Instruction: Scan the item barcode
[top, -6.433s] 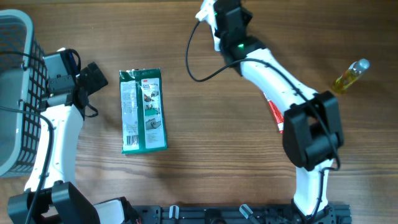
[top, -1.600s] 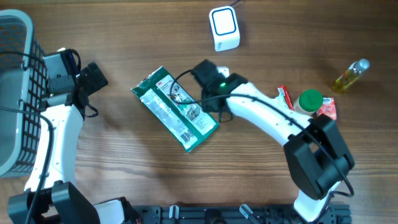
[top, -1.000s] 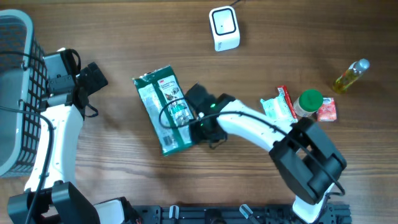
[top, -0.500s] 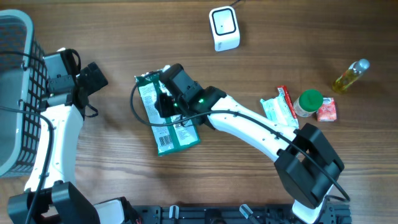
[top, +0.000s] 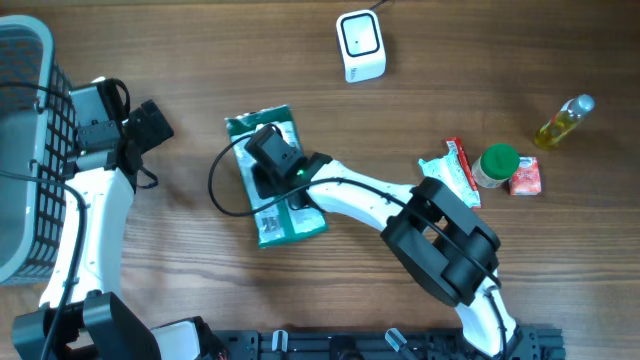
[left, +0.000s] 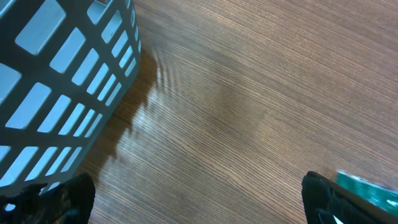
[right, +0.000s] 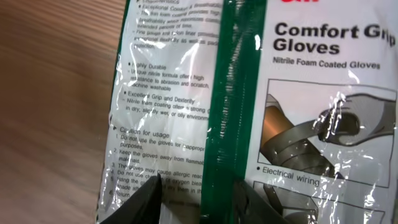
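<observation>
Fingertips (right: 144, 202) of the right gripper (right: 198, 199) sit low in the wrist view, part-way open and straddling the green centre seam of the glove packet (right: 249, 93). Whether they pinch the film or only press on it cannot be told. The packet lies flat on the bench (top: 250, 300), printed side up, towards the left of the middle, with the right arm reaching across to it. What looks like the barcode (top: 268, 228) is at its near end. It should handle as a light, limp thing: glossy, crinkled film over soft gloves, likely to slip between smooth pads and to sag or fold if lifted by one corner. The raised seam or the sealed far edge looks the better hold, since either gives a firmer ridge and leaves the code uncovered. Further left, the left gripper (top: 150, 122) hangs fully spread with nothing in it, beside the grey basket (top: 30, 60). Off to the right stand a green-lidded jar (top: 498, 163) and red sachets (top: 455, 170). Beyond them is a small bottle (top: 565, 120), and at the far edge the white scanner (top: 360, 45), well apart from the packet.
</observation>
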